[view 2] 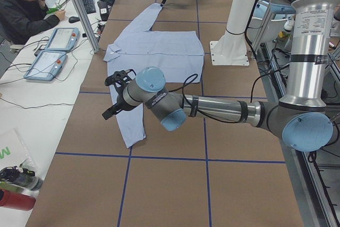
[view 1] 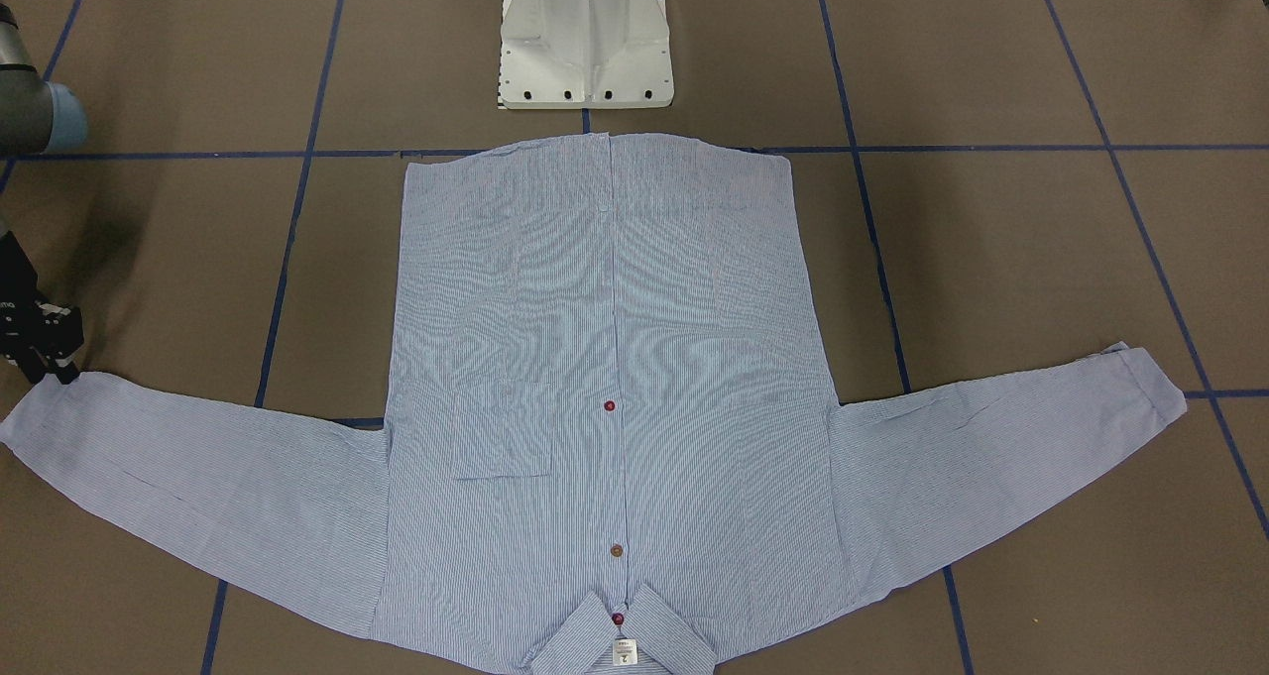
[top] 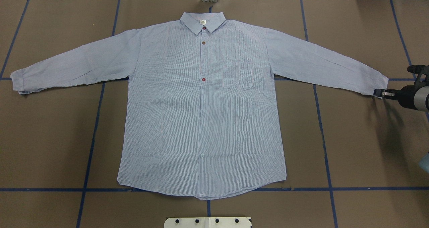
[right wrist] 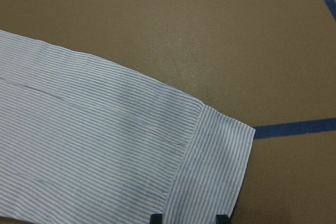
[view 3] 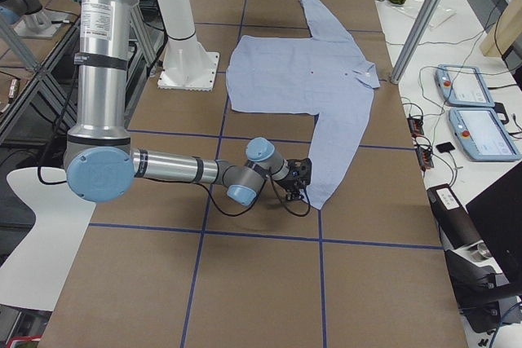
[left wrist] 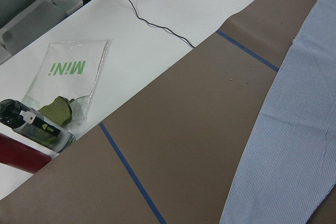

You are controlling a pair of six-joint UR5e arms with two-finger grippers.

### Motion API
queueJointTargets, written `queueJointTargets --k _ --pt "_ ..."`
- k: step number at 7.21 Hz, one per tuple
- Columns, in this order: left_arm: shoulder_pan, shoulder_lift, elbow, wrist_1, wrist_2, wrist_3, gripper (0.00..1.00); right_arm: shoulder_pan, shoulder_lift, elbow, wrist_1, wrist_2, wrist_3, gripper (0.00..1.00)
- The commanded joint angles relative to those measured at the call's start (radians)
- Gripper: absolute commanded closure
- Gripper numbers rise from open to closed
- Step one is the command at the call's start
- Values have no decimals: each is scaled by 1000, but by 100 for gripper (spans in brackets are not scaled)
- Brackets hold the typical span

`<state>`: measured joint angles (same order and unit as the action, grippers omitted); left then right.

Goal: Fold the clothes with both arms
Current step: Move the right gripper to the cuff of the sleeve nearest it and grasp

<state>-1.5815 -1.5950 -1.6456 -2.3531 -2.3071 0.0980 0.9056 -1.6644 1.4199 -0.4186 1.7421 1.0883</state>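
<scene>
The right fingers (right wrist: 156, 219) stand a modest way apart. Their two black tips straddle the end edge of the cuff (right wrist: 215, 161) of the sleeve on the robot's right. The cuff lies flat on the brown paper and is not pinched. Only the very tips show in the wrist view, cut off by its bottom edge. Behind them the silver-grey tubular right arm (view 3: 175, 169), with light-blue joint caps, reaches low over the bench. The overhead and front views cut it off at their edges.

The left fingers (view 2: 110, 112) show only in the left side view, raised off the bench near the sleeve (top: 77, 65) on the robot's left. They are wide open, and their own wrist view shows none of them. The left arm (view 2: 223, 109) stretches out level and hides part of that sleeve.

The light blue-and-white finely striped long-sleeved shirt (top: 201, 121) lies flat, front up and buttoned. It sits mid-way along the brown paper-covered bench (top: 352, 137), which is crossed by blue tape lines. Its long axis runs straight away from the robot. The hem is nearest the white pedestal base (view 1: 585, 51) and the collar (top: 191, 20) is at the far edge. The sleeves spread to either side, their cuffs slanting slightly back toward the robot. A chest pocket (top: 237, 75) sits just beside a dark red button (top: 203, 79). The front view crops the collar.

A person (view 2: 24, 9) in a dark jacket sits at a white side table (view 2: 26, 97).
</scene>
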Motion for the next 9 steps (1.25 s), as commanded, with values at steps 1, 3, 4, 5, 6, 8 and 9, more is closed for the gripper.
queueJointTargets --k 1,3,4,5,6,8,9 --pt "0 1 1 0 0 0 0 -1 0 7 0 -1 -7 100" --pt "0 1 1 0 0 0 0 6 -2 60 -8 14 -8 100" --pt "0 0 1 0 0 0 0 22 5 98 -26 34 -10 100" --pt "0 0 1 0 0 -1 0 48 26 162 -120 68 -8 100" --pt "0 0 0 0 0 -1 0 49 79 234 -238 66 -7 100" --pt "0 0 1 0 0 -1 0 36 303 257 -493 54 28 100" --pt "0 1 0 0 0 -1 0 14 395 251 -546 51 65 100"
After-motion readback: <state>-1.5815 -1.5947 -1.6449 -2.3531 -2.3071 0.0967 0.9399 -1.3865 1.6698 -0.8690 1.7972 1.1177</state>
